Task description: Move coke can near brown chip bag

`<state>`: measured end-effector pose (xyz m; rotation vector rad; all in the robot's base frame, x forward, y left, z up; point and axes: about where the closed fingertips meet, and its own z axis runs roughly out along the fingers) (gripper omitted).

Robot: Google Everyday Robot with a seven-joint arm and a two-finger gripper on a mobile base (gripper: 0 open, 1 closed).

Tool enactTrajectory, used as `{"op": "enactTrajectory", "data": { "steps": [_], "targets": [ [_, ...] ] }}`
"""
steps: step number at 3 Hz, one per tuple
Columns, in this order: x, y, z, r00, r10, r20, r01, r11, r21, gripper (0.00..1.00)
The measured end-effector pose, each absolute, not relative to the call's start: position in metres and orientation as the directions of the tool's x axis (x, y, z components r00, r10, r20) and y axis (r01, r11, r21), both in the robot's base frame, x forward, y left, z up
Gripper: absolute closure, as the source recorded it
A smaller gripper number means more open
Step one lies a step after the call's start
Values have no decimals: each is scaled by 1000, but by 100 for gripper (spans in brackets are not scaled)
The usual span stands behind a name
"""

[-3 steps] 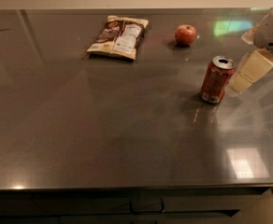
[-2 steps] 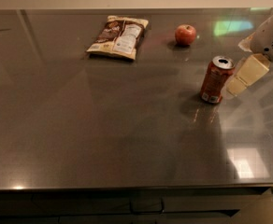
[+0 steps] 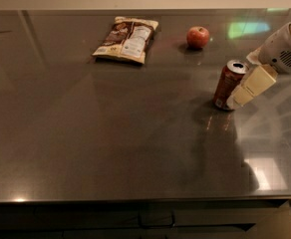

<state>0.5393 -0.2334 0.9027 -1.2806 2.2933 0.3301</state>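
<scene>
The coke can (image 3: 226,83), red with a silver top, stands upright on the right part of the dark table. My gripper (image 3: 239,81) comes in from the right edge and is open. One cream finger (image 3: 252,86) is in front of the can's right side. The other finger's tip shows beyond the can's top, to its right. The brown chip bag (image 3: 127,39) lies flat at the far left-centre of the table, well away from the can and the gripper.
A red apple (image 3: 198,36) sits at the back, between the bag and the can. The dark reflective table (image 3: 110,133) has its front edge near the bottom of the view, and drawers show below it.
My gripper has moved left and a little down toward the can, so that the cream finger now overlaps its side in the view. The can, the bag and the apple have not moved.
</scene>
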Motion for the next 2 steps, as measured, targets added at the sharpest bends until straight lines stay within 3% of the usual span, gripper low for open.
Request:
{"op": "enactTrajectory", "data": {
  "steps": [1,2],
  "targets": [
    [545,-228,899,-447,-709,-545,-844,536,-5,0],
    [548,-226,898,-458,-692,-559,-839,543,15,16]
  ]
}}
